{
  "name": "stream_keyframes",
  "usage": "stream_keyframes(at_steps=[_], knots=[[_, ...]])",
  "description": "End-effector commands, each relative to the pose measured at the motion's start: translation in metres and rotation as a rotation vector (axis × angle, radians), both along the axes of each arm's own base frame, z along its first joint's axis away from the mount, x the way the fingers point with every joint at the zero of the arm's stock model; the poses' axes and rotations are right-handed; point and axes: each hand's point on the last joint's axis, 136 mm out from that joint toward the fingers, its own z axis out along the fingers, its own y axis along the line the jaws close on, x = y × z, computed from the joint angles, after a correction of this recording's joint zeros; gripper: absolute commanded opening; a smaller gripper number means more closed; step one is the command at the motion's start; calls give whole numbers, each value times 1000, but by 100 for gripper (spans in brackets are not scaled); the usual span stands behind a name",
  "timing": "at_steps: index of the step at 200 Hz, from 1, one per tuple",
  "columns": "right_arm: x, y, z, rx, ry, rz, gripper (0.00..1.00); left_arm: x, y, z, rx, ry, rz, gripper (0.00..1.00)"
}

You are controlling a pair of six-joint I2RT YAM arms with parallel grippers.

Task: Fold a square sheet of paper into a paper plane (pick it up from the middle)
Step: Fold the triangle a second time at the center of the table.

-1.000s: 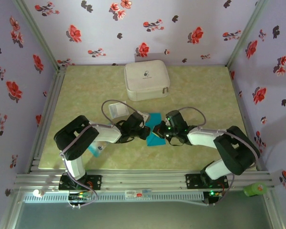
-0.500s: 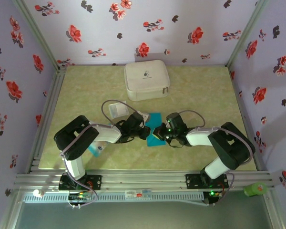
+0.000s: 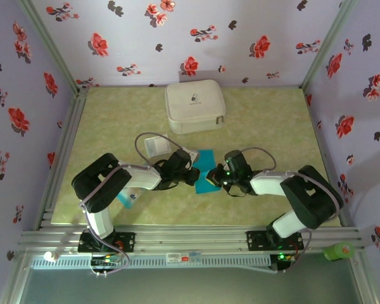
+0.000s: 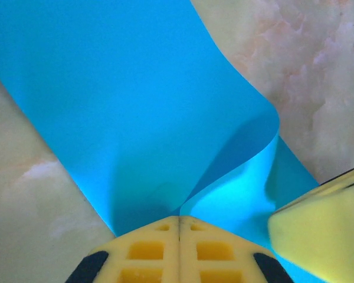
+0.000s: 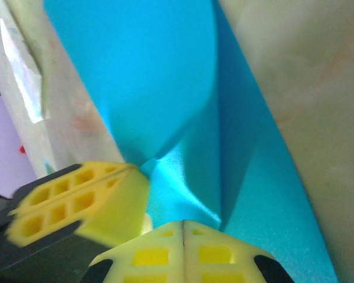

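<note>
The left claw [image 4: 178, 223] is squeezed tight, pinching the blue sheet of paper [image 4: 135, 106], which buckles up into a curl at the pinch. The right claw [image 5: 183, 226], just beside it, is also fully closed, but over the same sheet without gripping it. The sheet rests on the worktop [image 3: 272, 120], near the white case [image 3: 194, 106], on the side facing the arms.
</note>
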Motion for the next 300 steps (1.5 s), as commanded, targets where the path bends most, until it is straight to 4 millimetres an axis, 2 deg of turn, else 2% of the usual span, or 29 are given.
stream_keyframes(at_steps=[1,53,90,102,122,153,166,206,248,270,300], knots=[[14,-9,13,-32,-40,-19,0,0,9,-9,41,10,15,0],[26,-8,1,-11,-5,-17,0,-1,8,-12,68,11,-9,0],[13,-34,-37,-133,74,-90,0,-1,9,-12,78,7,-16,0],[9,-39,-41,-153,90,-103,0,-2,10,-13,81,11,-17,0],[11,-40,-31,-148,65,-106,0,-3,12,-14,87,8,-18,0],[27,-20,9,-71,-22,-26,0,-3,12,-12,82,9,-15,0],[33,-18,16,-66,-42,-24,0,-3,12,-10,83,7,-18,0],[36,-13,2,-38,-6,-21,0,-5,14,-14,94,9,-25,0],[30,-40,-34,-84,76,-105,0,-5,14,-16,99,13,-25,0],[32,-45,-33,-77,69,-117,0,-5,15,-17,103,14,-27,0],[45,-40,-15,20,29,-122,2,-6,15,-16,106,16,-27,0]])
